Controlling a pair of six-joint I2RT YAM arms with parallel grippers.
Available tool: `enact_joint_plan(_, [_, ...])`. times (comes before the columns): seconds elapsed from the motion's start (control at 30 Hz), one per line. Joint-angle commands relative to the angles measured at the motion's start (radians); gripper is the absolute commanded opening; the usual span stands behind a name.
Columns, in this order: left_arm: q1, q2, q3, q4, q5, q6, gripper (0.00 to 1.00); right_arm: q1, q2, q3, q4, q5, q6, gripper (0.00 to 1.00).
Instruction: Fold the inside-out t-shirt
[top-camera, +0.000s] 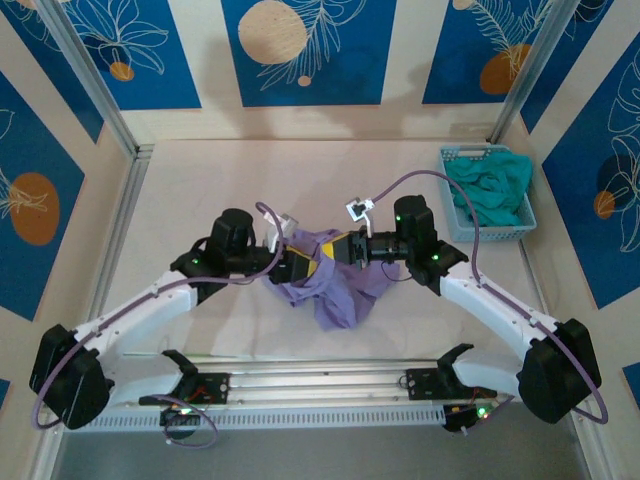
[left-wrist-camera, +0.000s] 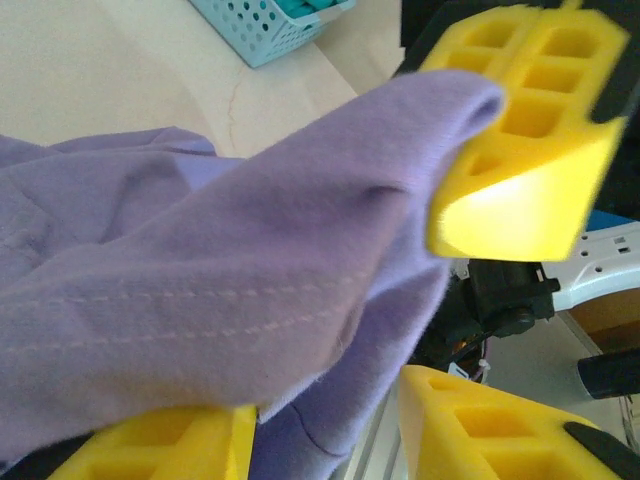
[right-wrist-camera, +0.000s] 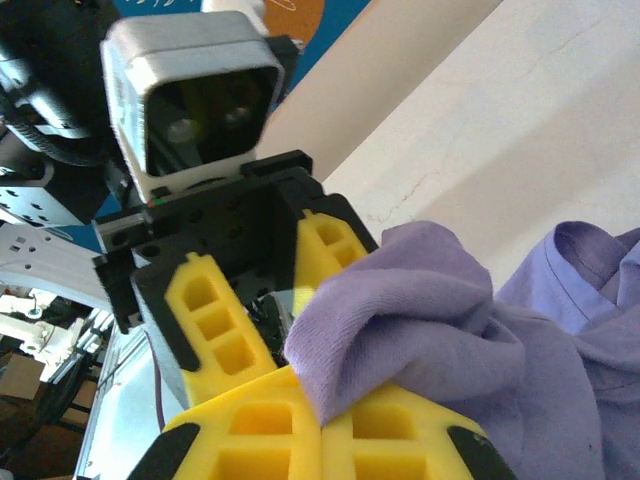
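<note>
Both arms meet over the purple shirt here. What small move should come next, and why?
Probably close the left gripper: its fingers stand apart with a fold of the t-shirt between them, while the right gripper is shut on the same bunched edge.

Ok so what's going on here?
Two robot arms meet at mid-table over a crumpled purple t-shirt. The right hand is shut on a bunched edge of it. The left hand is right up against it, jaws apart, with cloth draped over one finger. The shirt isn't folded yet. A basket holding a teal garment sits at the far right.
</note>
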Motion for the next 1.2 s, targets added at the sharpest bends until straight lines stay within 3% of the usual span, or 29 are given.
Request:
enact_joint_plan(0.0, [0.007,-0.05,0.007,-0.047,-0.025,0.035,0.41,-0.006,-0.021,0.025,-0.017,0.0,-0.007,0.0])
enact_joint_plan(0.73, [0.008,0.079,0.078,0.012,0.018,0.072,0.45,-0.003,-0.022,0.024,-0.018,-0.004,-0.002,0.0])
enact_joint_plan(1.07, [0.019,0.097,0.078,0.005,-0.029,0.088,0.31,-0.008,-0.024,0.026,-0.022,-0.008,-0.008,0.0])
enact_joint_plan(1.17, [0.021,0.109,0.08,0.026,0.001,0.076,0.24,-0.007,-0.023,0.026,-0.023,-0.006,-0.01,0.0])
